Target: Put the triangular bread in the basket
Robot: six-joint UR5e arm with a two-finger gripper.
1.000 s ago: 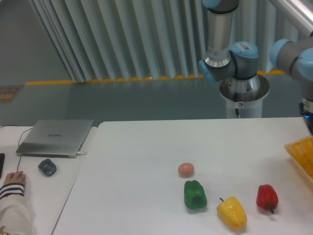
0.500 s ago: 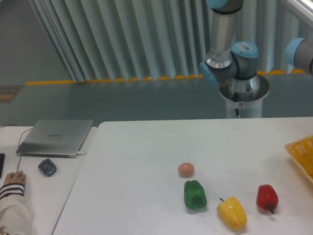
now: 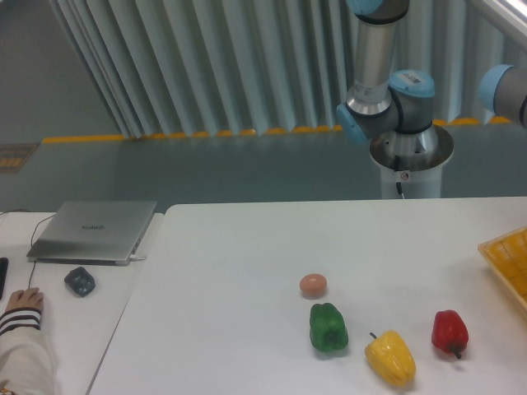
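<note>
The yellow-orange lattice basket (image 3: 508,259) shows only in part at the right edge of the white table (image 3: 247,271). The triangular bread is out of view. My gripper is out of view too: only the arm's base (image 3: 409,148), an upright link (image 3: 372,58) and a joint at the right edge (image 3: 506,90) show behind the table.
A small round brownish egg-like ball (image 3: 313,285), a green pepper (image 3: 328,327), a yellow pepper (image 3: 390,358) and a red pepper (image 3: 449,332) lie on the table's front right. A laptop (image 3: 92,230), a mouse (image 3: 80,281) and a person's hand (image 3: 20,303) are at the left.
The arm's link at the right edge has barely moved since a second ago. The objects on the table have not moved.
</note>
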